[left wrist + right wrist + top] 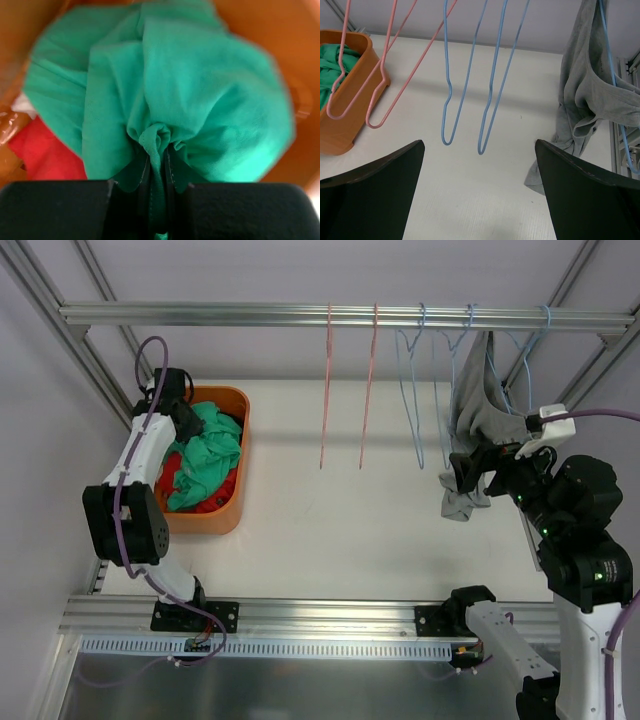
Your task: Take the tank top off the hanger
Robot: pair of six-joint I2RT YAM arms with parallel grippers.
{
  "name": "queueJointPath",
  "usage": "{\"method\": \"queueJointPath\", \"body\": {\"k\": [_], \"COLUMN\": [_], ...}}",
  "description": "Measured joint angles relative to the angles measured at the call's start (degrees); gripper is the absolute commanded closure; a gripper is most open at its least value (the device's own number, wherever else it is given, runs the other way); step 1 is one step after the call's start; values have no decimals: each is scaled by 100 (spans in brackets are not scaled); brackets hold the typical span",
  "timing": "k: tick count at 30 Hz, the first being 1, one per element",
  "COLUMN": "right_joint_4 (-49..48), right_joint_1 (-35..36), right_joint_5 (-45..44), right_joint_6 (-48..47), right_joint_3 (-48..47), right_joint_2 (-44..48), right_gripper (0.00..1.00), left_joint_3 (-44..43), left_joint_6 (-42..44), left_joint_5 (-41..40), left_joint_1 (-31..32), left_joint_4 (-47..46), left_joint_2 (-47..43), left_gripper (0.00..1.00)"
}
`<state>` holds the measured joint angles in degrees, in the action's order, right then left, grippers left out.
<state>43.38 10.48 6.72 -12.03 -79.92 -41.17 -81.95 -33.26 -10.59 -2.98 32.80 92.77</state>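
Observation:
A grey tank top hangs crumpled on a blue hanger at the right end of the rail, its lower end drooping to the table. In the right wrist view the tank top is at the right, on its hanger. My right gripper is open and empty, just in front of the tank top's lower part. My left gripper is down in the orange bin, shut on a fold of a green garment.
The metal rail also carries two empty pink hangers and two empty blue hangers. The bin holds green and red clothes. A frame post stands at the back left.

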Motion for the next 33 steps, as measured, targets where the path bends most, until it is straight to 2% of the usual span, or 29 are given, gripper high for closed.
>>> {"method": "queueJointPath", "body": {"k": [7, 8, 9, 10, 11, 13, 14, 15, 21, 26, 29, 30, 33], "right_joint_4": [-33, -33, -39, -55, -66, -74, -72, -63, 400, 802, 791, 787, 726], "right_joint_1": [0, 0, 0, 0, 0, 0, 0, 0, -7, -243, -671, -861, -1486], "right_joint_5": [55, 74, 94, 109, 107, 72, 44, -11, -730, -1377, -1484, -1482, -1322], "right_joint_6": [61, 63, 68, 72, 87, 105, 105, 105, -155, -645, -942, -1023, -1187], "right_joint_3": [15, 17, 20, 24, 24, 24, 24, 13, -817, -1906, -2251, -2347, -2667], "right_joint_2": [-42, -39, -39, -37, -37, -42, -52, -72, -925, -1967, -2396, -2544, -3038], "right_gripper": [0, 1, 1, 0, 1, 1, 0, 0, 1, 1, 7, 12, 18], "left_joint_3": [201, 201, 201, 201, 201, 201, 192, 177, -278, -188, 116, 238, 647], "left_joint_6": [-262, -286, -306, -321, -326, -315, -321, -297, -31, 339, 577, 656, 911], "left_joint_5": [114, 114, 116, 120, 120, 136, 142, 155, 260, 522, 852, 1038, 1799], "left_joint_1": [0, 0, 0, 0, 0, 0, 0, 0, 0, 0, 0, 0, -2], "left_joint_4": [-155, -170, -186, -190, -192, -184, -175, -160, 44, 101, 149, 166, 238], "left_joint_2": [809, 820, 813, 785, 754, 621, 516, 369, -787, -2297, -3307, -3620, -4415], "left_gripper": [100, 99, 94, 86, 67, 52, 41, 3, 1, 1, 1, 1, 1]}}
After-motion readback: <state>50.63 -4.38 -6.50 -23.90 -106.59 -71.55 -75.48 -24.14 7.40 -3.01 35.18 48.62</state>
